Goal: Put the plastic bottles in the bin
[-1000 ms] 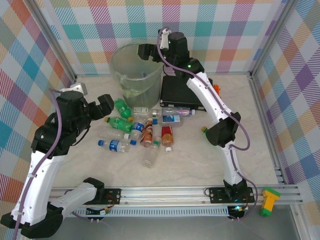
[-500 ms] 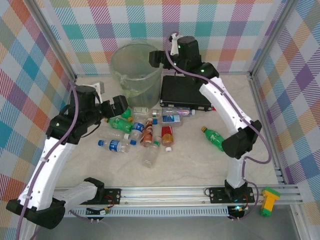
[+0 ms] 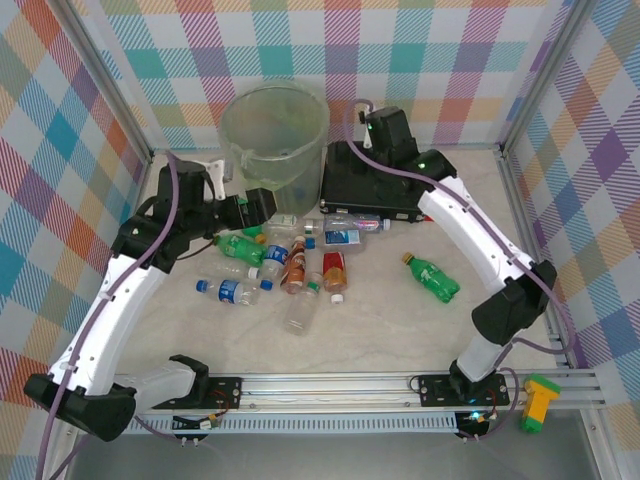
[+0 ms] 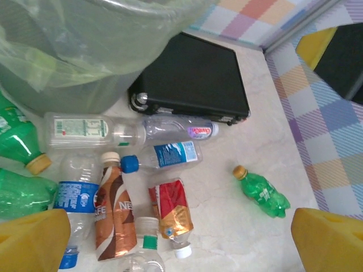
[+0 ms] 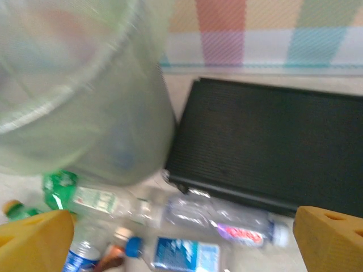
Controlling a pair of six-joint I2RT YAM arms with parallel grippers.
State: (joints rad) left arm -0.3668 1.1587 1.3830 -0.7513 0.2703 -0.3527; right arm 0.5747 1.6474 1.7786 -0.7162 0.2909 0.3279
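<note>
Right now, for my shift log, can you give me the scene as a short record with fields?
bin: upright at the back, lined with a clear bag
plastic bottles: a pile lying on the table in front of the bin
green bottle: lying alone, right of the pile
black case: flat, right of the bin
left jaws: open, empty, over the pile's left end
right jaws: open, empty, above the black case

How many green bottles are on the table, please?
3. One green bottle lies alone right of the pile; a second and a third lie at its left edge by the bin. Others may be hidden.
</note>
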